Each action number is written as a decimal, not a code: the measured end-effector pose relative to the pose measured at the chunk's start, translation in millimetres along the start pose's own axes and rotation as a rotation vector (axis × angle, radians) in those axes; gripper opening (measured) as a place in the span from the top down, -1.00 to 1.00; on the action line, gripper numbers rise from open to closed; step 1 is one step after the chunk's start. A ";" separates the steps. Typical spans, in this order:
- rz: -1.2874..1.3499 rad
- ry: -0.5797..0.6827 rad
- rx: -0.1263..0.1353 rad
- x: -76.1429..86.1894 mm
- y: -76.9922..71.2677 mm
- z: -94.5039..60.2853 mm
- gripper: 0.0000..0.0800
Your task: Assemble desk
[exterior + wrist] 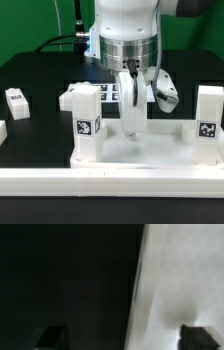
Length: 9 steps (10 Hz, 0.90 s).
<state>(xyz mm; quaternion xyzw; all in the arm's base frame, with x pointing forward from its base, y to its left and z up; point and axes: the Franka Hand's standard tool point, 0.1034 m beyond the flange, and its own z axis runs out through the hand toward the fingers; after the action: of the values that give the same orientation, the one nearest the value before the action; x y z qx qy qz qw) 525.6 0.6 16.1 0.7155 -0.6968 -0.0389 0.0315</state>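
Note:
The white desk tabletop (160, 152) lies flat at the front of the black table. Two square white legs with tags stand upright on it, one at the exterior view's left (85, 115) and one at the right (208, 115). My gripper (138, 100) hangs straight down over the tabletop's edge, fingers on either side. In the wrist view my gripper (125, 339) has its jaws wide apart. The white tabletop (185, 280) reaches one dark finger (203, 337), and a dark gap separates it from the other finger (50, 338).
The marker board (108, 92) lies behind the gripper. A small white block with dark marks (17, 98) sits at the exterior view's left, with another white piece (2, 131) at the edge. A long white strip (100, 182) runs along the front.

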 end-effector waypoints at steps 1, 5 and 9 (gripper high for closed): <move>-0.004 0.000 0.000 -0.3 0.0 0.0 0.04; -0.006 0.004 0.004 3.0 -0.7 -0.5 0.81; -0.016 0.008 0.009 6.0 1.1 0.1 0.81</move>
<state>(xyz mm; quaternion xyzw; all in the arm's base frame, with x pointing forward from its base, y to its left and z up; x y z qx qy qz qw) 524.7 -5.4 16.0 0.7214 -0.6910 -0.0334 0.0307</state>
